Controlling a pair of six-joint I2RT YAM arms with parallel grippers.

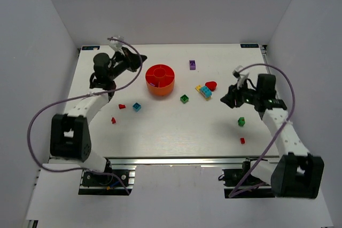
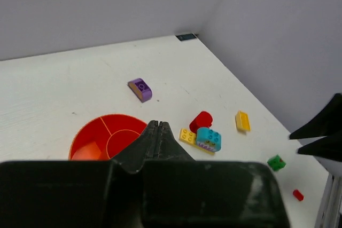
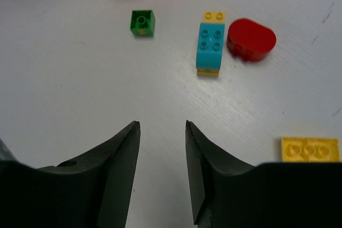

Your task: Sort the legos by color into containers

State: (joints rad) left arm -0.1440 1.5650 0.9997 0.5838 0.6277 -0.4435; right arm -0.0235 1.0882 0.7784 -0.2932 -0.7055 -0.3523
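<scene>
The left fingers (image 2: 155,138) were pressed together with nothing between them, hovering near the red-orange bowl (image 1: 160,91); one wedge perhaps held a small dark piece. The right fingers (image 3: 122,150) stood apart above the bare worktop (image 3: 64,78), short of a cyan-on-yellow brick (image 3: 209,46) lying just beside a red rounded piece (image 3: 251,39). A green brick (image 3: 142,23) lay nearby.

Top external high above near edge, looking down on whole white tabletop (image 1: 171,132), left wrist oblique toward far right corner, right wrist close, steep, both showing cyan-on-yellow plastic brick stack (image 2: 208,138).
</scene>
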